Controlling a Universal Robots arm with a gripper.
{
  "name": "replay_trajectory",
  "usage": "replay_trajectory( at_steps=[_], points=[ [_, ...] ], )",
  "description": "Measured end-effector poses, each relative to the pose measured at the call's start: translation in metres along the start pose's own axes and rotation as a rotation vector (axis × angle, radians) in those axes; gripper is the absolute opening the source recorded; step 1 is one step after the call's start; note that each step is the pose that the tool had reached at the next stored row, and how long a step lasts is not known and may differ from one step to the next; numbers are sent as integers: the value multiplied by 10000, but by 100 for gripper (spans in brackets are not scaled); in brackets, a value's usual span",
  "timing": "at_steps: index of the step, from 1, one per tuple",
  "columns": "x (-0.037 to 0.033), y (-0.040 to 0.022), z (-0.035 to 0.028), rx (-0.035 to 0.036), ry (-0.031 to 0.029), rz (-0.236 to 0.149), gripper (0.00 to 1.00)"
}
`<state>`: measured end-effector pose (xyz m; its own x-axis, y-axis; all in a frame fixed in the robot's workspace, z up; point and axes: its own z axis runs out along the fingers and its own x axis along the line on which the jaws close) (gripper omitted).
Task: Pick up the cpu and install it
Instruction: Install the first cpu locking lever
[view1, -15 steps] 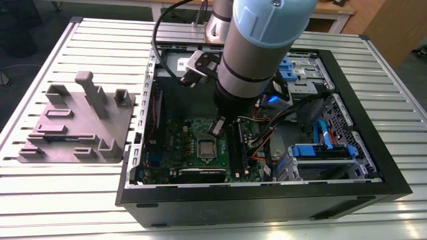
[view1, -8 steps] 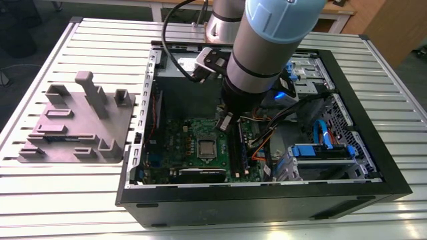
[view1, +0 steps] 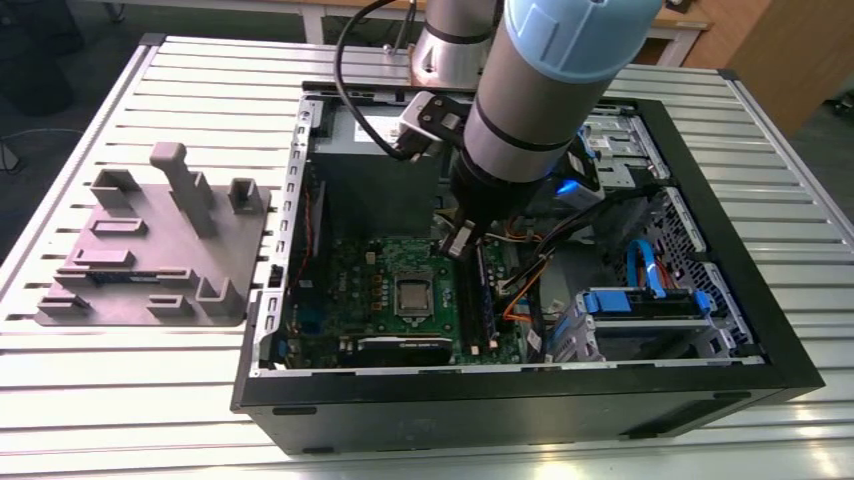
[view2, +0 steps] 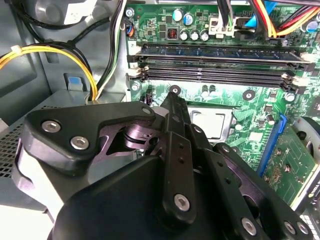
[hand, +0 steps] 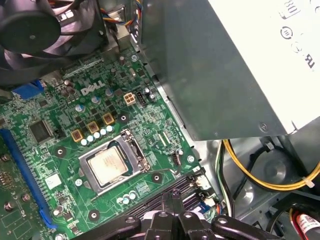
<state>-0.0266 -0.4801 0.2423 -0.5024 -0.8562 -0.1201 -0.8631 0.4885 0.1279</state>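
Observation:
The cpu (hand: 106, 165), a small silvery square chip, lies flat in the socket of the green motherboard (hand: 60, 150) inside the open computer case (view1: 747, 330). In the exterior view the cpu (view1: 415, 295) is a little below and to the left of my gripper (view1: 458, 243). The gripper hangs just above the board beside the memory slots (view2: 215, 70). Its black fingers (view2: 175, 107) are pressed together and hold nothing. In the second wrist view the cpu (view2: 212, 122) is partly hidden behind the gripper (view2: 173, 94). The gripper's tip (hand: 175, 196) sits close to the socket's corner.
A grey power supply box (hand: 225, 65) stands close beside the board. A black fan (hand: 30, 35) sits past the socket. Yellow cables (hand: 270, 175) run along the case floor. A grey fixture tray (view1: 147, 250) with upright posts lies on the slatted table at the exterior view's left.

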Motion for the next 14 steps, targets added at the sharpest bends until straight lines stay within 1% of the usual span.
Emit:
replay_trajectory(
  at_steps=[12, 14],
  points=[
    [-3, -2, 0, 0, -1, -1, 11],
    [-21, 8, 3, 1, 1, 0, 11]
  ],
)
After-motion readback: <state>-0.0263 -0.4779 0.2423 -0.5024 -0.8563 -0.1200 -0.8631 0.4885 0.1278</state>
